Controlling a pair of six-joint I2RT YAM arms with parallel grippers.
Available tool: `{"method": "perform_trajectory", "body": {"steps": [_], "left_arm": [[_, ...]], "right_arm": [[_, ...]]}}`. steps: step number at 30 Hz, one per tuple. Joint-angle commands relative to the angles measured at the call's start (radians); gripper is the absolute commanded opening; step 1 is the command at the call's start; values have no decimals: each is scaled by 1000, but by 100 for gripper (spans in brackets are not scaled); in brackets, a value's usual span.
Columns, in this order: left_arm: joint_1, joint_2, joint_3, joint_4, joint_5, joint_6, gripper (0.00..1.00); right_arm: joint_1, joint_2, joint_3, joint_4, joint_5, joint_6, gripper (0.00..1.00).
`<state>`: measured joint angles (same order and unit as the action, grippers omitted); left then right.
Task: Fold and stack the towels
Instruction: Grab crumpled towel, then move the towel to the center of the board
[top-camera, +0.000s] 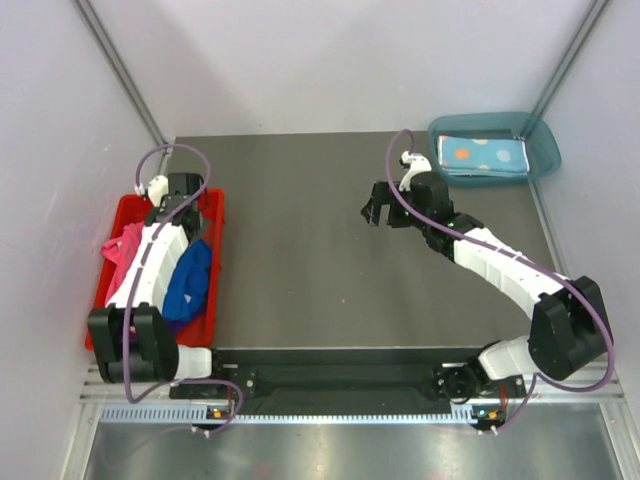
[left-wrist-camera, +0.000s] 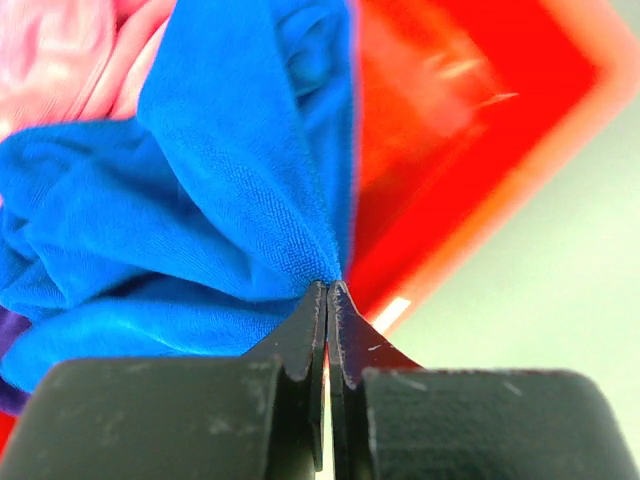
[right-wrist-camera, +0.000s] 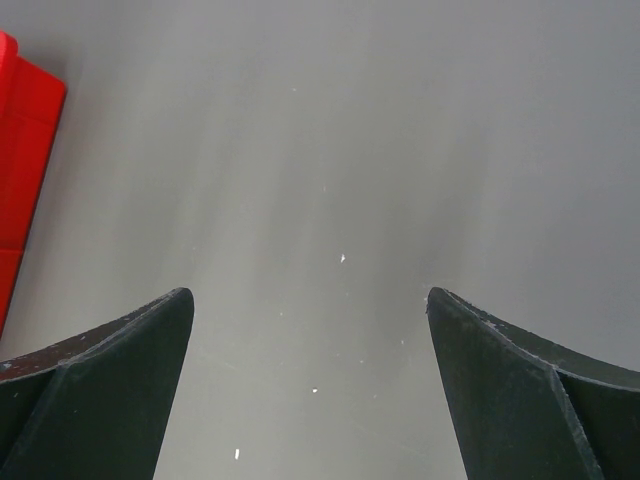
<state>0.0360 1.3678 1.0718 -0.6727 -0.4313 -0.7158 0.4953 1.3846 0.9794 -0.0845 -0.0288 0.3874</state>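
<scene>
At the left edge of the desk (top-camera: 300, 270), inside the red bin (top-camera: 216, 215), the royal blue towel (left-wrist-camera: 200, 220) is lying bunched up, and one peak of its terry is running straight into the left jaws. Those jaws are pressing together on that fold. In the left wrist view the two black fingertips (left-wrist-camera: 312, 320) are meeting with only a thin pinch of blue cloth between them, and the rest of the towel is fanning out beyond them and to their left. Whether the cloth is coming off the bin floor cannot be told.

The pink towel (top-camera: 118, 248) is lying just beside the blue one, against the bin's left wall. The purple towel (left-wrist-camera: 12, 340) is showing beneath the blue one toward the bin's near end. The left arm (top-camera: 150, 260) is stretching along the bin above them, hiding much of the pile.

The light blue dotted towel (top-camera: 482, 154) is lying folded flat in the teal tray (top-camera: 541, 150) at the far right corner of the desk, well apart from the left jaws.

The right jaws are standing wide and holding nothing, their dark fingers (right-wrist-camera: 120, 370) spreading over bare desk. The right arm (top-camera: 500, 265) is reaching from the near right corner toward the middle of the desk.
</scene>
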Motion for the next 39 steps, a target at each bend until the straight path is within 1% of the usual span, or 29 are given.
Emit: {"method": "perform_trajectory", "body": {"steps": [1, 3, 4, 5, 6, 8, 9, 11, 12, 14, 15, 17, 18, 20, 21, 23, 24, 26, 27, 31, 32, 35, 36, 39], "left_arm": [[-75, -84, 100, -1, 40, 50, 0], [-138, -99, 128, -5, 23, 71, 0], [-215, -101, 145, -14, 2, 78, 0], [-258, -101, 184, -24, -15, 81, 0], [-350, -93, 204, -31, -33, 82, 0], [-444, -79, 264, -57, -87, 81, 0], [-531, -64, 283, -64, -102, 75, 0], [-615, -47, 316, -74, -133, 73, 0], [-695, -18, 347, -80, -142, 70, 0], [-767, 14, 369, -79, -144, 67, 0], [-836, 51, 387, -79, -144, 59, 0], [-910, 92, 402, -68, -153, 59, 0], [-977, 138, 410, -65, -156, 46, 0], [-1036, 178, 419, -56, -149, 35, 0], [-1091, 213, 418, -35, -132, 26, 0], [-1137, 244, 410, -13, -118, 10, 0], [-1181, 269, 402, 2, -97, 1, 0], [-1225, 284, 369, 60, -64, -11, 0], [-1261, 293, 357, 85, -46, -16, 0], [-1343, 320, 339, 169, 28, -10, 0], [-1357, 327, 350, 201, 37, 2, 0], [-1407, 372, 396, 225, 83, 51, 0], [-1430, 401, 443, 225, 92, 64, 0], [-1441, 433, 482, 242, 147, 88, 0]], "right_arm": [[5, -35, -4, 72, -3, 1, 100], [5, -47, -10, 75, 19, 4, 100], [5, -56, -15, 77, 24, 4, 100], [3, -62, -15, 72, 58, 4, 100], [5, -67, -15, 69, 72, 2, 100], [-6, -81, -16, 60, 99, 1, 100], [-11, -87, -18, 57, 105, 2, 100], [-30, -105, -21, 42, 130, 11, 100], [-37, -110, -24, 40, 138, 13, 100], [-66, -127, -33, 32, 151, 24, 100], [-76, -127, -34, 28, 155, 27, 99], [-115, -131, -45, 25, 153, 40, 100], [-126, -134, -51, 26, 150, 45, 100], [-161, -139, -65, 25, 144, 54, 100], [-172, -137, -71, 25, 144, 56, 100], [-208, -139, -85, 26, 127, 65, 100], [-221, -140, -88, 29, 118, 68, 100], [-245, -137, -102, 35, 95, 74, 100], [-248, -136, -105, 40, 90, 74, 100], [-253, -107, -119, 63, 72, 88, 100], [-253, -104, -122, 69, 63, 99, 100], [-253, -85, -133, 77, 55, 108, 100], [-253, -81, -134, 75, 55, 108, 100], [-254, -71, -139, 77, 58, 107, 100]]}}
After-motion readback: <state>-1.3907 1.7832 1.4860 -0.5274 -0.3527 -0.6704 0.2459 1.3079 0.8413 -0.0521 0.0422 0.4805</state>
